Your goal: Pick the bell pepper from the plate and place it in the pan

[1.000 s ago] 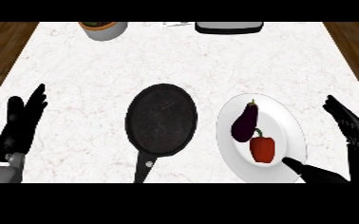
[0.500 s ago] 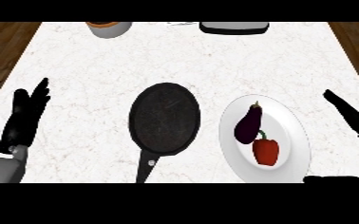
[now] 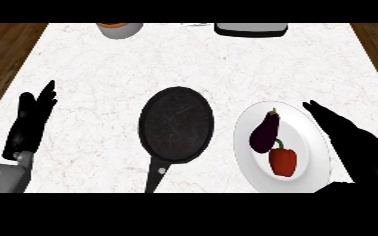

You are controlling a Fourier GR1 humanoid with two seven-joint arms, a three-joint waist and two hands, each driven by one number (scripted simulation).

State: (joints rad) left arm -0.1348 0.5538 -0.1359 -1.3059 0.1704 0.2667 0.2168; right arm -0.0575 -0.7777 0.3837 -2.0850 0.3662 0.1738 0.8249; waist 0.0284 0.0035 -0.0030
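Bell pepper (image 3: pixel 283 161) red, on round white plate (image 3: pixel 255 174); pan (image 3: pixel 177 125) black, round.

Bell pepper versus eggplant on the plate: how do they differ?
The bell pepper is red; the eggplant is dark purple. The bell pepper is short and blocky; the eggplant is longer and lies slanted. The bell pepper sits nearer the robot, the eggplant farther. Both lie on the white plate.
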